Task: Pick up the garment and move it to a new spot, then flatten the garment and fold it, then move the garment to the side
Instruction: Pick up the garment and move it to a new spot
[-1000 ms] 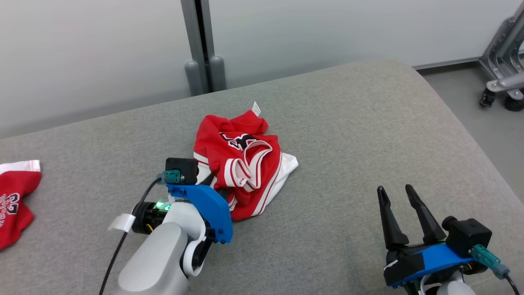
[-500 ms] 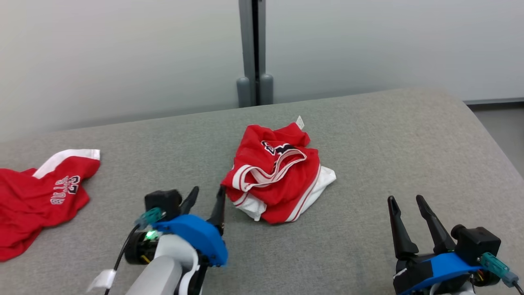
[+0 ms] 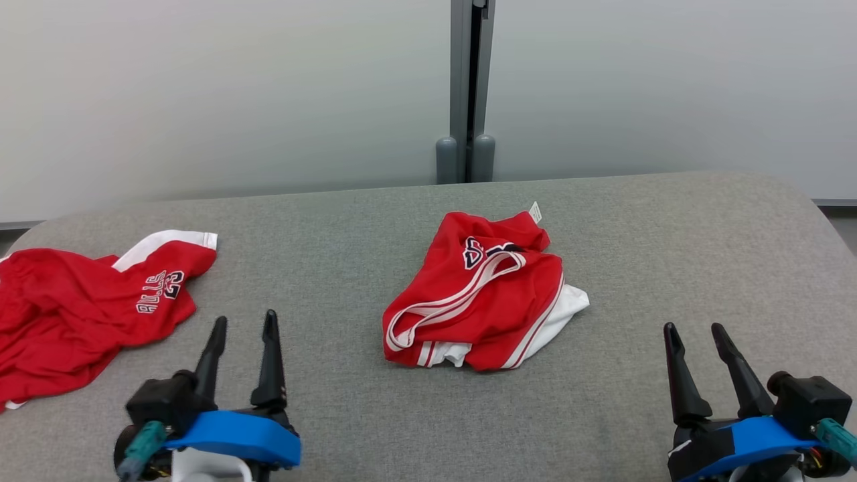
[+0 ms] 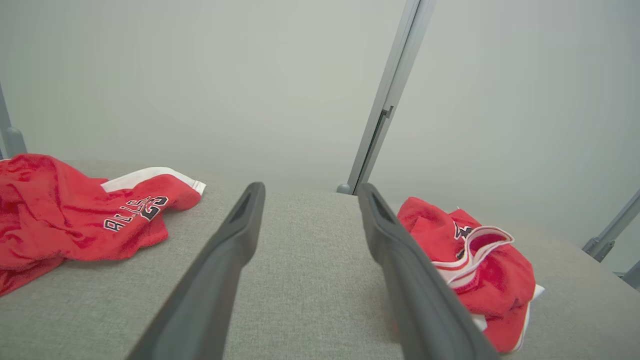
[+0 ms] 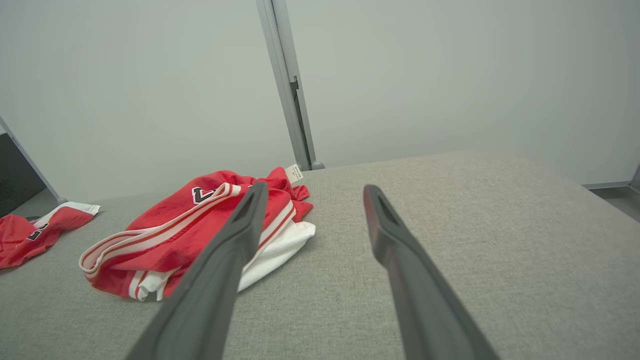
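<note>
A red garment with white trim (image 3: 483, 294) lies in a loose folded bundle at the middle of the grey padded table (image 3: 643, 227); it also appears at the right in the left wrist view (image 4: 475, 265) and at the left in the right wrist view (image 5: 200, 225). My left gripper (image 3: 242, 325) stands open at the lower left, apart from the bundle, nothing between its fingers (image 4: 235, 240). Open and empty too, my right gripper (image 3: 695, 329) rests at the lower right, with its fingers (image 5: 385, 225) over bare table.
A second red garment with white lettering (image 3: 80, 308) lies crumpled at the table's left end, and shows in the left wrist view (image 4: 75, 210). A grey post (image 3: 466, 87) stands against the pale wall behind. The table's right edge curves down.
The head camera has swung left, so the scene has shifted right. My left gripper has let go of the bundle and pulled back to the lower left, open. The right gripper stays put.
</note>
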You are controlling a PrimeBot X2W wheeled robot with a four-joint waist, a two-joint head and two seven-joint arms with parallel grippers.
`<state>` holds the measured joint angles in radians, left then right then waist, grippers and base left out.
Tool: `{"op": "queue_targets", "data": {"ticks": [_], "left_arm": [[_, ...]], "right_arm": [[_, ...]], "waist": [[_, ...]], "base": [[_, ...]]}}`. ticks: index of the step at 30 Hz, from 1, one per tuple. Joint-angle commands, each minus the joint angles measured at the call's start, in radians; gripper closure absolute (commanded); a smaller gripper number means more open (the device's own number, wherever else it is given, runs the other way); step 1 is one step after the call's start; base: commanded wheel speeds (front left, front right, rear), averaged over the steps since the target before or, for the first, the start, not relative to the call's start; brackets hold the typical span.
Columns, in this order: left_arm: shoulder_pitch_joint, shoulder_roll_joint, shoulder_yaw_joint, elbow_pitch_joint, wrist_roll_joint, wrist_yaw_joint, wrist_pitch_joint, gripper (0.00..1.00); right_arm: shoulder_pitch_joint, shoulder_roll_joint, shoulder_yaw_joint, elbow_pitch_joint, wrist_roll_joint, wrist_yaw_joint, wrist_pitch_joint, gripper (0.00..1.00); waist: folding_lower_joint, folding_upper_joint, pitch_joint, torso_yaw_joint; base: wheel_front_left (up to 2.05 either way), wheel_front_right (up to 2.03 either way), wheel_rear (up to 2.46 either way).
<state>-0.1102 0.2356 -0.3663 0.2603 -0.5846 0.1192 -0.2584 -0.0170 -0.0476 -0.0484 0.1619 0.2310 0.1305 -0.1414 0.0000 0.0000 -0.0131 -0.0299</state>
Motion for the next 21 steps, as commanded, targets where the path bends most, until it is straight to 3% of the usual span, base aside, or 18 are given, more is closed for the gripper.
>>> {"op": "queue_targets", "data": {"ticks": [1, 9, 21], "left_arm": [[0.015, 0.002, 0.027, -0.023, 0.016, -0.010, -0.006, 0.00], [0.112, -0.037, 0.188, -0.106, 0.175, -0.069, -0.008, 0.00], [0.164, -0.049, 0.231, 0.002, 0.263, -0.118, -0.008, 0.00]], "right_arm": [[0.010, -0.005, -0.009, -0.007, 0.000, 0.000, 0.002, 0.00], [0.015, -0.005, -0.013, -0.005, 0.008, 0.000, 0.010, 0.00], [0.037, -0.005, -0.001, -0.002, -0.038, 0.000, 0.040, 0.00]], "waist": [[0.0000, 0.0000, 0.001, 0.005], [0.0000, 0.0000, -0.002, 0.015], [0.0000, 0.0000, -0.015, 0.028]], "base": [[0.00, 0.00, 0.00], [0.00, 0.00, 0.00], [0.00, 0.00, 0.00]]}}
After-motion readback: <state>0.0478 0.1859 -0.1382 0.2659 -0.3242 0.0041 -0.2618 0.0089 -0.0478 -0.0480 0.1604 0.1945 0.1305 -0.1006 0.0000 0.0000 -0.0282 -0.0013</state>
